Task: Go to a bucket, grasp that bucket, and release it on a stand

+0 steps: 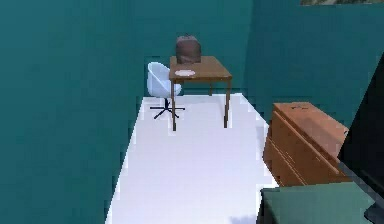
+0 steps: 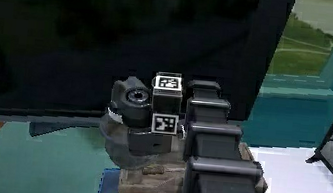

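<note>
the robot is standing side-on to a dark green surface (image 2: 28, 161) that is carrying a large dark screen (image 2: 78, 47), and the arm (image 2: 219, 159) is hanging out over it. the gripper (image 2: 126, 101) is sitting just left of the white marker squares, with a grey rounded shape (image 2: 120, 149), probably the bucket, right below and behind it. judging from this, the work is happening at the stand, but the pictures are not settling whether the grasp or the release is in hand. whether the gripper is holding anything cannot be told, since the grey shape may be resting on the green top or hanging clear of it, and the fingers are giving nothing away of their state. the next move is calling for the grey shape to be sitting squarely on that top, apart from the screen's foot (image 2: 61, 127). a brownish patch (image 2: 142, 185) beside the arm is being cut off and is hard to name. ahead, a wooden desk (image 1: 200, 72), a white chair (image 1: 160, 80) and a dresser (image 1: 305, 140) are standing well apart from the robot.
</note>
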